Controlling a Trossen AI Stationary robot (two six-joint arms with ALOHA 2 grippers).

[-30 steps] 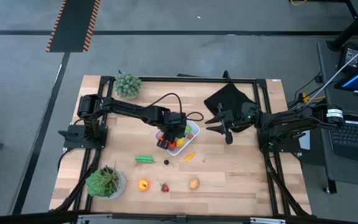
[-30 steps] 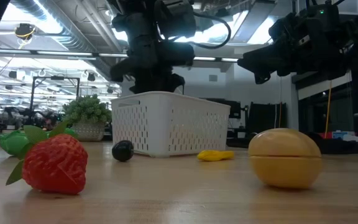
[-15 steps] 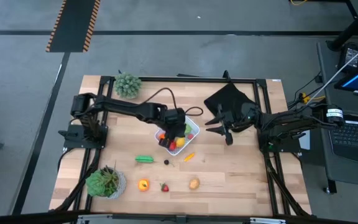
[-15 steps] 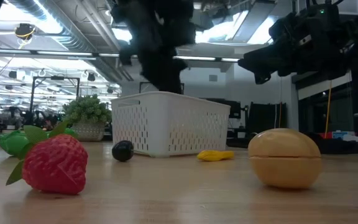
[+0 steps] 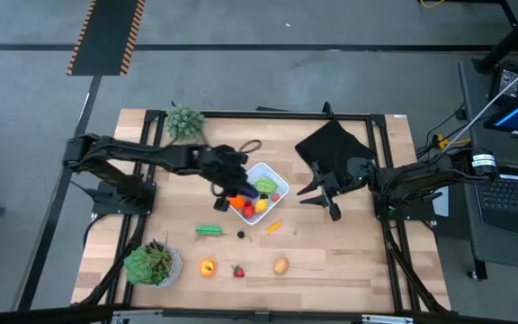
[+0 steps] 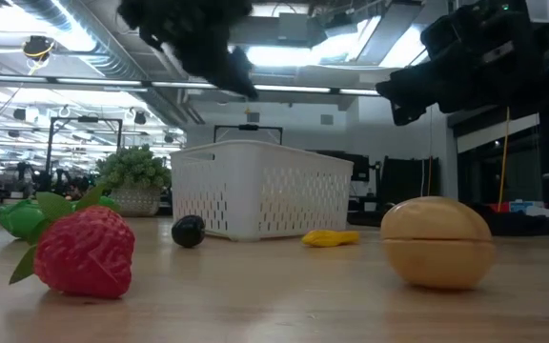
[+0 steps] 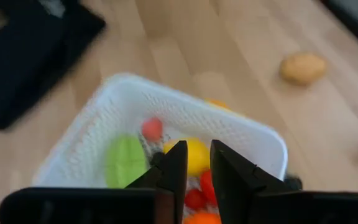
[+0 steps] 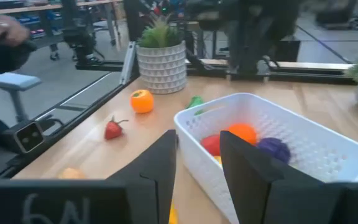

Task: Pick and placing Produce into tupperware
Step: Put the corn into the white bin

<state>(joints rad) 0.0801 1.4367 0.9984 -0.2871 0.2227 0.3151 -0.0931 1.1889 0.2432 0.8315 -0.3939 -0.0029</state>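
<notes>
The white tupperware [image 5: 261,190] stands mid-table holding several pieces of produce: orange, yellow, red, green and purple ones [image 7: 195,154]. More produce lies nearer the front edge: a green piece [image 5: 209,230], a small dark ball [image 5: 240,235], a yellow-orange piece [image 5: 273,227], an orange [image 5: 207,267], a strawberry [image 5: 237,270] and a tan piece [image 5: 281,265]. My left gripper [image 5: 223,191] hangs above the tupperware's left rim. Its fingers [image 7: 176,167] stand a narrow gap apart with nothing between them. My right gripper [image 5: 324,202] hovers open to the right of the tupperware, holding nothing.
Two potted plants stand at the far left [image 5: 185,121] and the near left [image 5: 154,263]. A black cloth [image 5: 331,144] lies at the far right, behind my right gripper. Bare wood lies between the tupperware and the near right corner.
My left gripper has risen out of the tupperware, tipping up from pointing steeply down. My right gripper has swung a little toward the near edge. The tupperware and the loose produce have stayed in place.
</notes>
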